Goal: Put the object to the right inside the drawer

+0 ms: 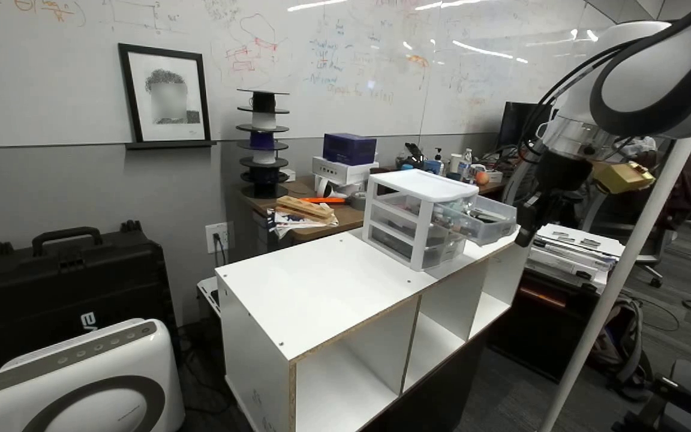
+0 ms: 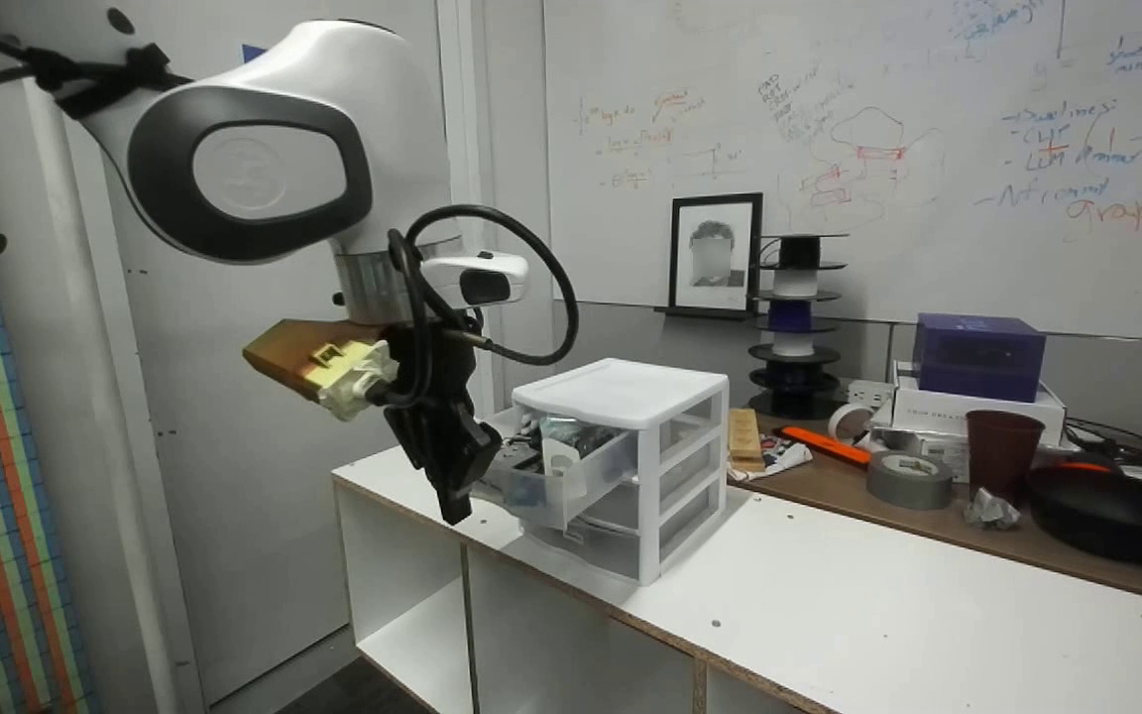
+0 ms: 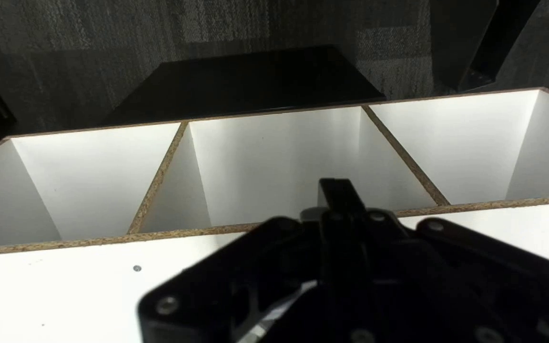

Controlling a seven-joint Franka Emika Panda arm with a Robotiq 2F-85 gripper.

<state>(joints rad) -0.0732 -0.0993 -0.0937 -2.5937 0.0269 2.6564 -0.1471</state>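
Top drawer (image 1: 465, 227) of the small drawer unit (image 1: 422, 234) is pulled out, small items (image 2: 563, 433) inside. Unit stands on the white cabinet (image 1: 321, 294). Gripper (image 2: 457, 503) points downward near the drawer's front, fingers (image 3: 343, 196) pressed together. Desk (image 2: 819, 491) over behind: purple box (image 1: 349, 150) atop a white box (image 1: 345, 171), stacked spools (image 1: 263, 140) nearby.

In an exterior view | whiteboard (image 1: 351, 78) 12 o'clock | dark floor (image 1: 675, 339) 4 o'clock | white shelf (image 1: 333, 300) 6 o'clock | grey wall (image 1: 165, 192) 9 o'clock
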